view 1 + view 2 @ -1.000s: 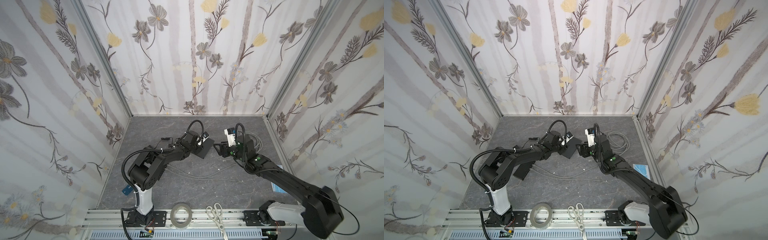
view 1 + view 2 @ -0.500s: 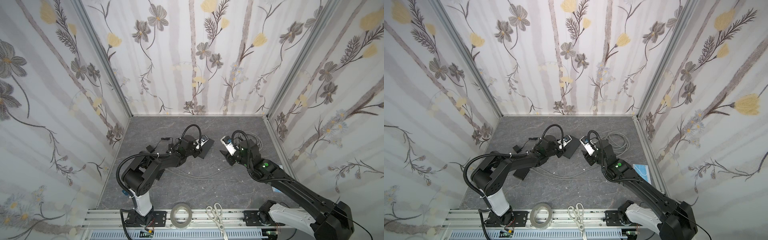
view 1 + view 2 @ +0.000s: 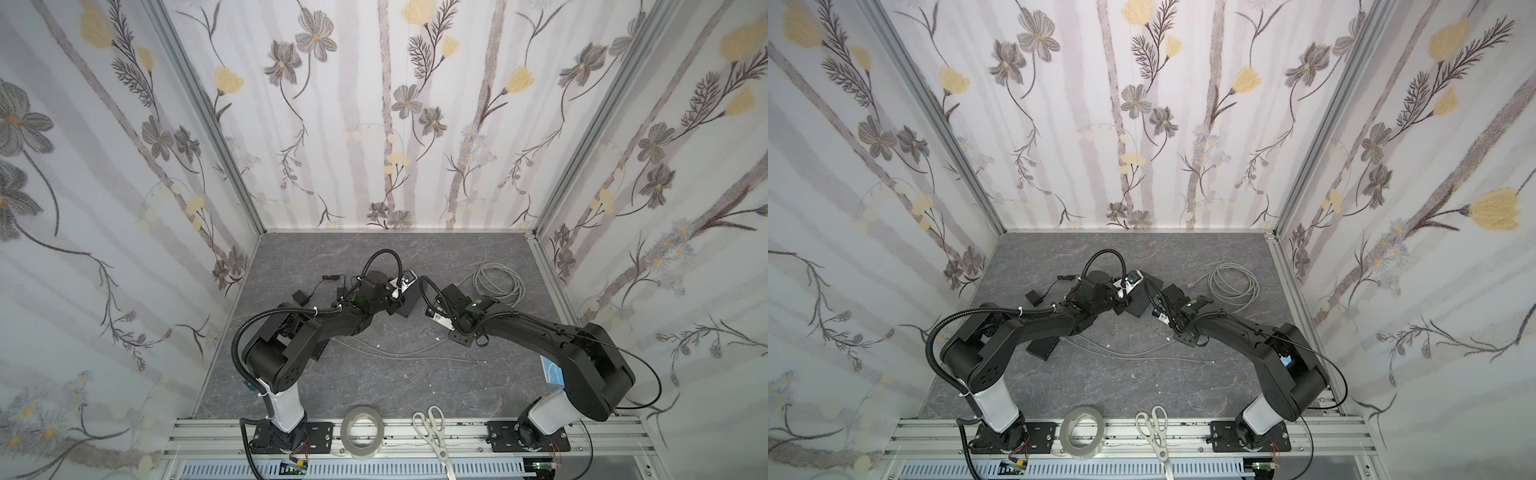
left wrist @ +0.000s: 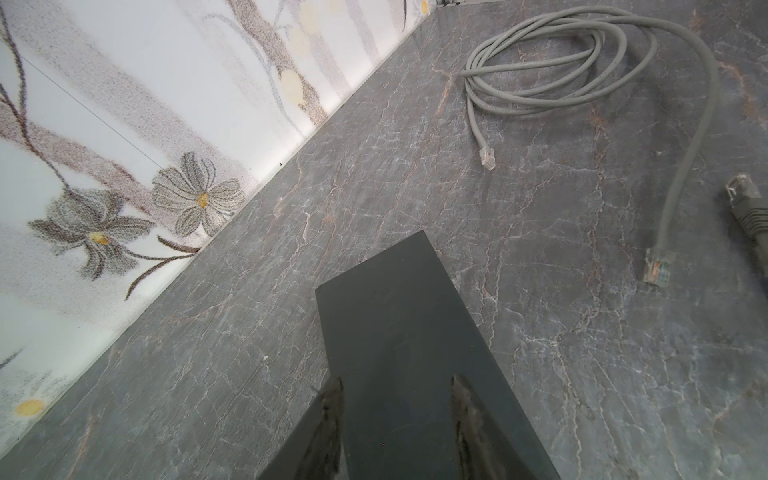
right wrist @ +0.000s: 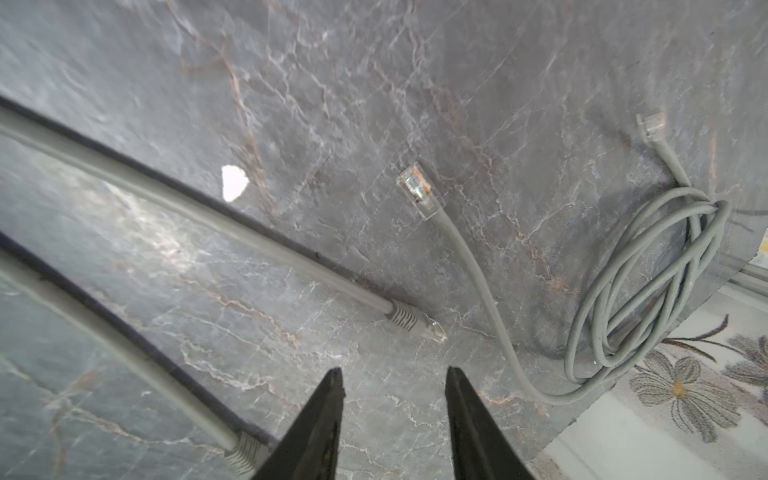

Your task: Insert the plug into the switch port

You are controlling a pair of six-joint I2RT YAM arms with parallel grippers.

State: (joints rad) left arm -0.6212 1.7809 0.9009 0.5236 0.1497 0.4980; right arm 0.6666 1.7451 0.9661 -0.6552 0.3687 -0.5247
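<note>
The plug (image 5: 415, 322), the grey booted end of a thick cable (image 5: 208, 208), is seen lying flat on the grey worktop (image 5: 498, 62) and has not yet been picked up. It is taken to be the one meant because it lies just ahead of the right pincer (image 5: 393, 370). A clear plug (image 5: 419, 191) on a thinner lead lies a little beyond it, so the choice cannot be settled. A second booted end (image 5: 245, 453) is partly hidden beside one finger. The right pincer is held low over the worktop with its fingers parted and nothing between them, apparently so that the plug can be straddled and then closed on.

The switch (image 4: 399, 316), a flat black box, lies on the worktop beneath the parted fingers of the left pincer (image 4: 397, 379). In a top view the switch (image 3: 405, 305) is seen near the middle of the worktop, between the two arms. The pincer is presumably held there so that the switch can be steadied and its ports offered to the incoming plug. The ports themselves are not shown.

A loose coil (image 4: 582, 62) of thin grey lead is left toward the far right corner. A roll of tape (image 3: 362, 432) and scissors (image 3: 432, 432) are seen on the front rail, clear of the work.
</note>
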